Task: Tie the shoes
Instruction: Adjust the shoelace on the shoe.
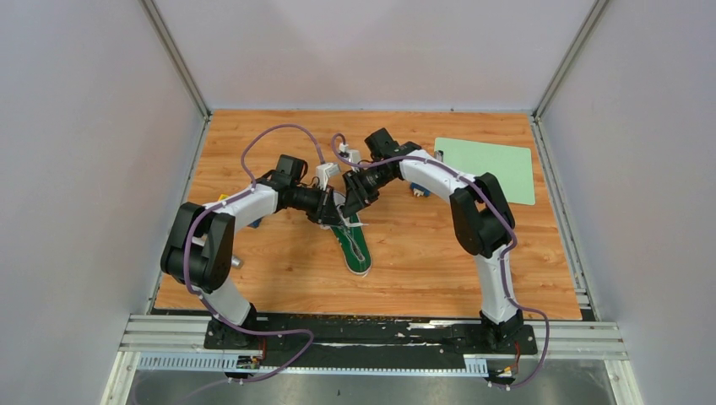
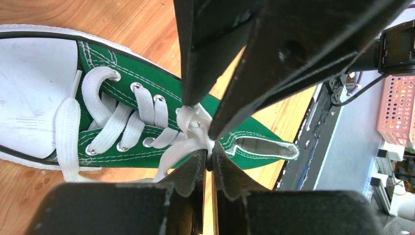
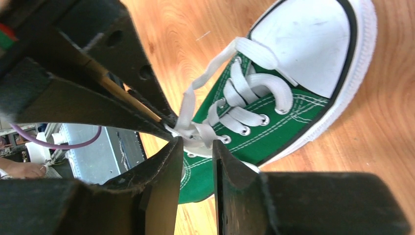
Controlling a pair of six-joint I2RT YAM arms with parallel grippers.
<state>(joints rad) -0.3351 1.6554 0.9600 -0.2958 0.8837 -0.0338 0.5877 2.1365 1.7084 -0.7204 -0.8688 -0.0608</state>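
The green sneaker (image 1: 359,251) lies mid-table, its white toe cap away from the arms' bases. Both grippers meet over its top eyelets. My left gripper (image 2: 210,152) is shut, pinching the white lace (image 2: 183,147) where the strands cross beside the tongue. My right gripper (image 3: 195,142) is open with a narrow gap, and the bunched lace crossing (image 3: 195,131) sits at its tips. From the left wrist view, the right gripper's fingers (image 2: 195,58) come down either side of that bunch. One loose lace end (image 2: 66,137) trails across the toe cap (image 2: 29,88).
A pale green mat (image 1: 488,169) lies at the back right, with a small white and blue object (image 1: 420,192) beside it. White walls close in the wooden table (image 1: 507,270). A metal rail (image 1: 371,333) runs along the near edge.
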